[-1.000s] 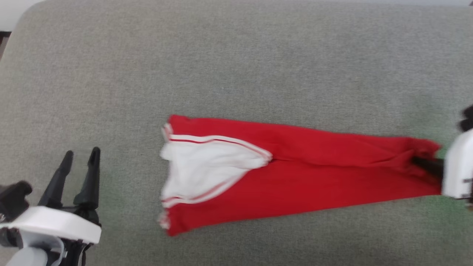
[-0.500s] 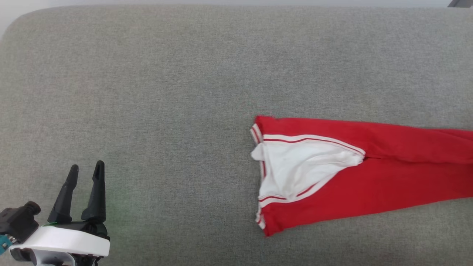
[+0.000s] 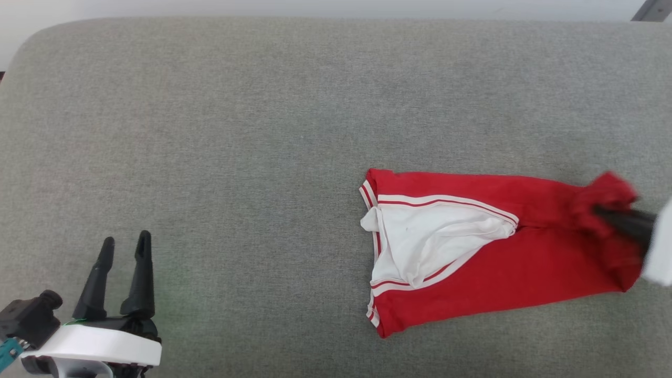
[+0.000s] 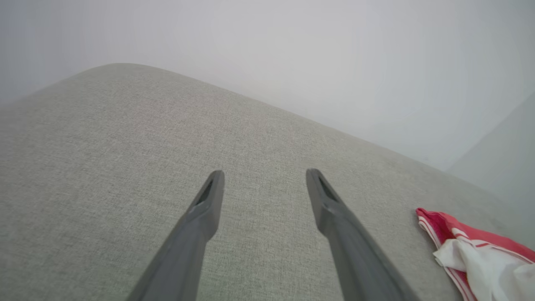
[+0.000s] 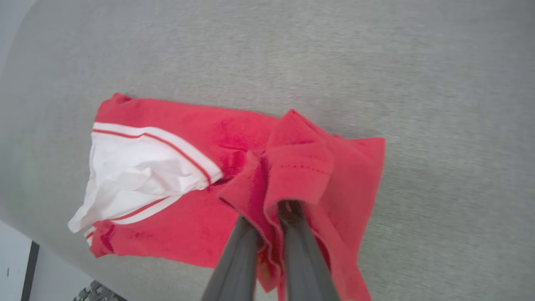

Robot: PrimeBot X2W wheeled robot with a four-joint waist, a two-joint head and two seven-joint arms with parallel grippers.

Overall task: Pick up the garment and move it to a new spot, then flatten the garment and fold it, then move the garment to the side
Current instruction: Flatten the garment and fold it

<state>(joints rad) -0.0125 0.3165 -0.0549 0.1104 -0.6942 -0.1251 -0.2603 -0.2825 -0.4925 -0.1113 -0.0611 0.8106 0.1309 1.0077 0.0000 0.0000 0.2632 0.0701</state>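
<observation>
Raised at one end since earlier, the garment [image 3: 493, 273] sits clenched in the right gripper [image 5: 268, 215]; fold level onto the sleeve [image 3: 436, 236]; left gripper [image 3: 125, 239] gapes.

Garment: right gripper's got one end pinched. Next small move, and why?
Probably carry the pinched end across toward the white sleeve and lay it down as a fold. The right gripper is shut on the bunched red end, raised above the grey cushion, while the rest of the garment lies flat. The left gripper sits open, well clear.
</observation>
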